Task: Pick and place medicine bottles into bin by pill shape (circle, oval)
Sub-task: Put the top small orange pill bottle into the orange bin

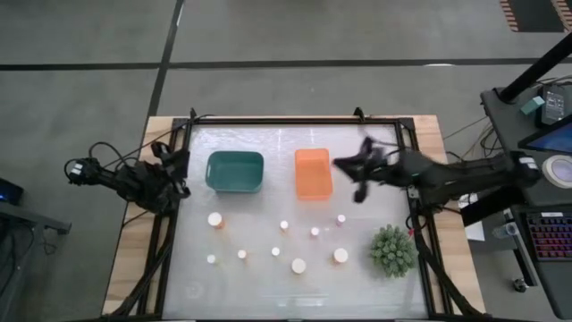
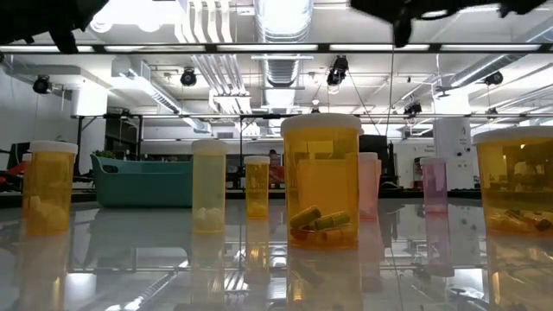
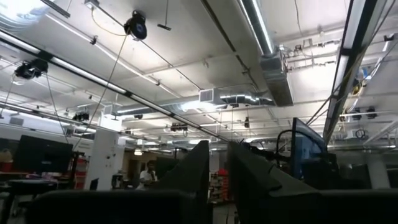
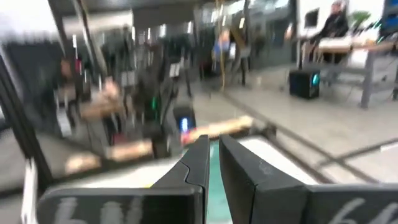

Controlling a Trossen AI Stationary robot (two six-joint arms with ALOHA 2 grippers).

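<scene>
From above, the medicine bottles [image 1: 284, 225] near the table's [image 1: 250, 291] middle are too small to show what pills they hold. The level view cuts off the rightmost bottle [image 2: 518, 181] at the picture's edge and part-hides the green bin [image 2: 143, 180] behind bottles. The right wrist picture is smeared, so the person [image 4: 333, 25] seated far off is indistinct.
</scene>
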